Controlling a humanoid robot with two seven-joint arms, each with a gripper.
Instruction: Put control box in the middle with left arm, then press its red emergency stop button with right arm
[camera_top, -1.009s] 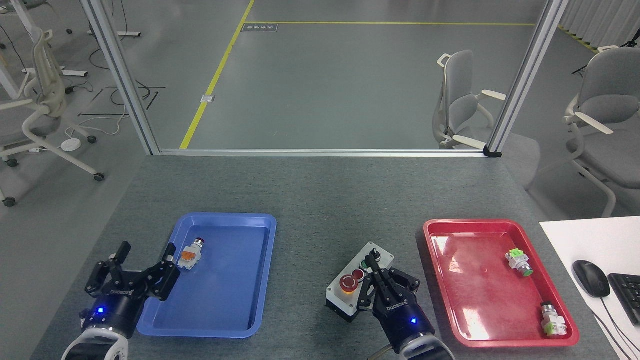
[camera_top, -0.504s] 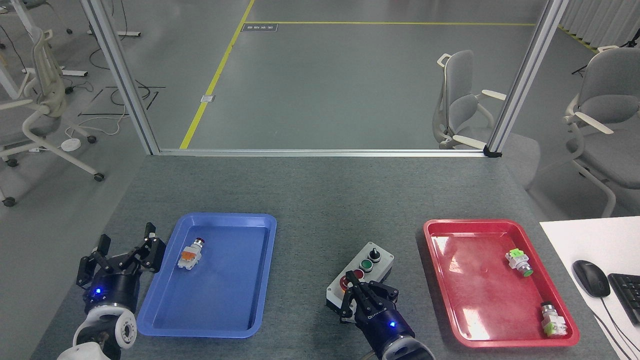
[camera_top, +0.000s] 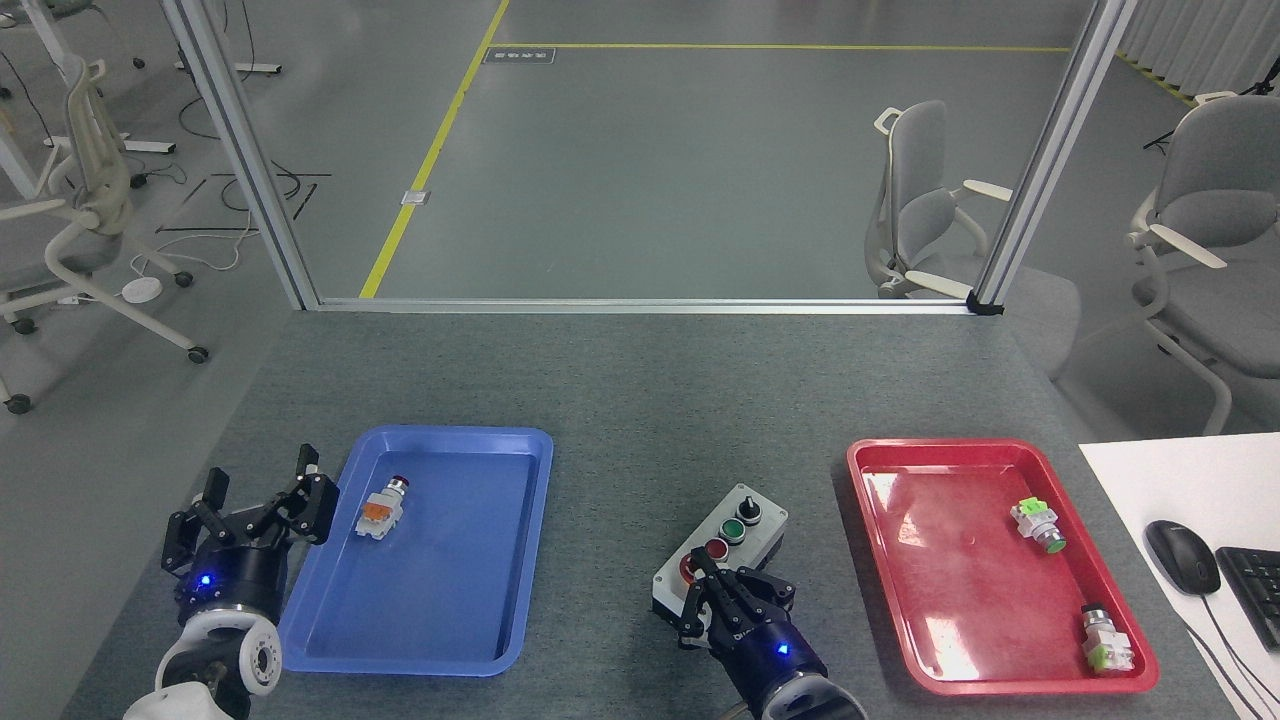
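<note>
Red emergency stop button (camera_top: 688, 571) under R gripper (camera_top: 712, 598)

The right gripper (camera_top: 712, 597) is covering most of the red emergency stop button (camera_top: 687, 568). Its fingers (camera_top: 700, 590) are showing no readable gap. The frame edge is cutting off the keyboard (camera_top: 1255, 590).

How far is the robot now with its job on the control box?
Done, it seems: the control box lies on bare tabletop between the blue tray and red tray. In hand: the right gripper covers most of the red emergency stop button. Left: whether the press is finished cannot be told. The left gripper is open, aside.
</note>
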